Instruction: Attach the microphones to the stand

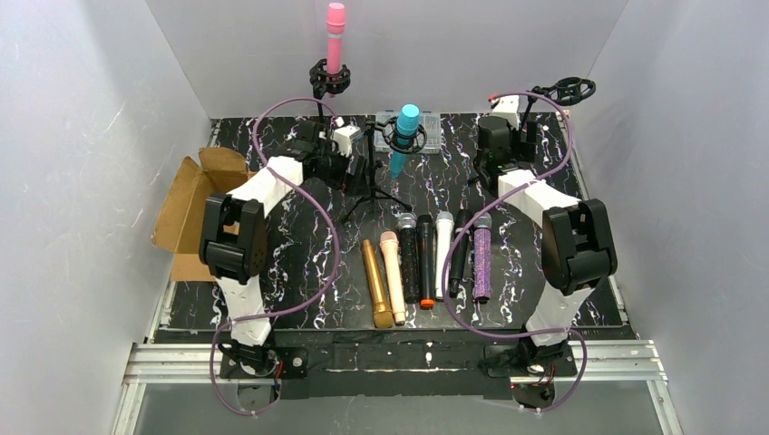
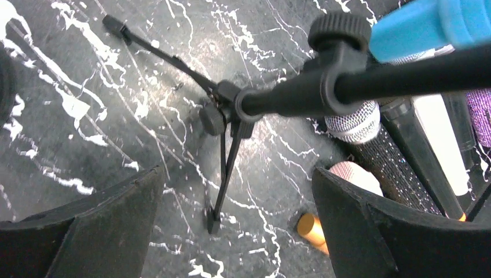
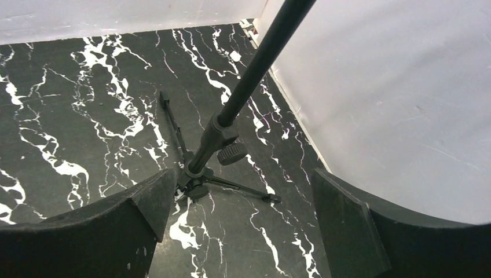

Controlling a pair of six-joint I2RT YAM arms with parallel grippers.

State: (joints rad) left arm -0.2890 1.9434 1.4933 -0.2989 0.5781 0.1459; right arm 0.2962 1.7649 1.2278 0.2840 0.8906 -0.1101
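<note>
Two microphones were mounted: the pink stick microphone [image 1: 335, 36] at rear left and the teal-blue microphone [image 1: 405, 131] on the middle black tripod stand [image 1: 370, 186]. The right stand's black ring holder [image 1: 573, 89] appeared empty. The left hand [image 2: 237, 197] and right hand [image 3: 240, 202] hung spread, holding nothing. Next, one probably needed to lift a microphone from the loose row [image 1: 424, 263] lying on the black, white-veined counter [image 3: 75, 87] between white walls [image 1: 91, 136].
</note>
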